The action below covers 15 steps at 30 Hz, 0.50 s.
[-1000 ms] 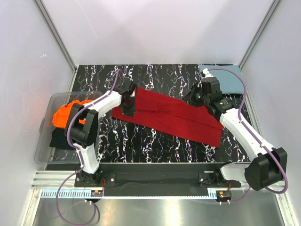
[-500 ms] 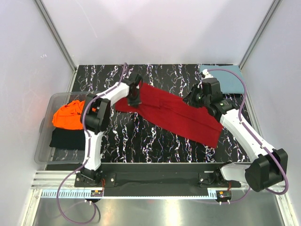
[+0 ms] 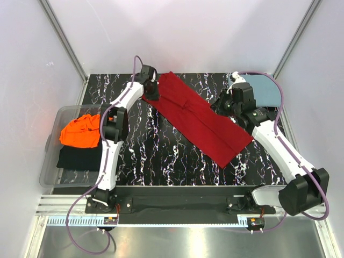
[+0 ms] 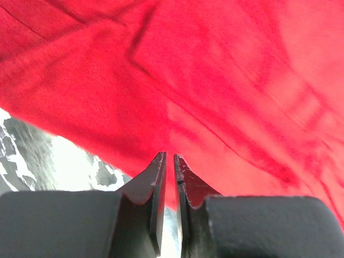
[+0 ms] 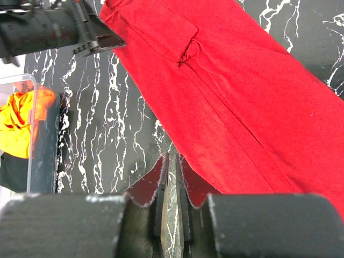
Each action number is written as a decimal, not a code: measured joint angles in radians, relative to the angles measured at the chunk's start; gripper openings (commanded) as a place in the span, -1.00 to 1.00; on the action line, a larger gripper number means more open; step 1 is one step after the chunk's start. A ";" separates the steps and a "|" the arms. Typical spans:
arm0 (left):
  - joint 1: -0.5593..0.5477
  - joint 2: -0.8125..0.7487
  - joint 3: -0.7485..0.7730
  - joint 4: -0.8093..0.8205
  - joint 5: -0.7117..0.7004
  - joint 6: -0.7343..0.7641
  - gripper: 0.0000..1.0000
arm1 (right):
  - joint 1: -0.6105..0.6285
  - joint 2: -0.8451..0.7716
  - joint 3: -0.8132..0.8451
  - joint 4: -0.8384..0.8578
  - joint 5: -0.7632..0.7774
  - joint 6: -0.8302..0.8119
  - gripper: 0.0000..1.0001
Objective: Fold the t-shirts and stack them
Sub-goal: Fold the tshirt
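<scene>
The deep red t-shirt (image 3: 201,118) lies flat in a long diagonal strip on the black marbled table, from back centre to front right. My left gripper (image 3: 151,90) is at its back left corner. In the left wrist view the jaws (image 4: 169,157) are pinched shut on the red cloth (image 4: 215,80). My right gripper (image 3: 221,106) is at the shirt's right edge, its jaws (image 5: 171,156) over bare table beside the hem of the red shirt (image 5: 231,91). The teal-blue t-shirt (image 3: 264,88) lies folded at the back right corner. The orange t-shirt (image 3: 80,131) lies bunched in the bin.
A clear plastic bin (image 3: 51,156) stands at the table's left edge, with a black cloth (image 3: 78,158) in it in front of the orange shirt. The bin also shows in the right wrist view (image 5: 45,140). White walls close in the table at the back and both sides.
My left gripper has swung toward the back of the table, dragging the red shirt's left end with it. The shirt has pivoted to a steeper diagonal. The right gripper moved slightly back.
</scene>
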 measured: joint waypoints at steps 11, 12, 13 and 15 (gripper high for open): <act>-0.262 -0.455 -0.418 0.104 0.067 -0.063 -0.89 | -0.003 -0.188 -0.119 -0.037 0.044 0.004 -0.72; -0.308 -0.475 -0.442 0.124 0.080 -0.077 -0.90 | -0.003 -0.204 -0.135 -0.045 0.042 0.006 -0.72; -0.350 -0.484 -0.458 0.140 0.090 -0.091 -0.91 | -0.003 -0.220 -0.149 -0.049 0.040 0.009 -0.72; -0.420 -0.480 -0.475 0.162 0.110 -0.122 -0.94 | -0.003 -0.249 -0.168 -0.063 0.035 0.013 -0.73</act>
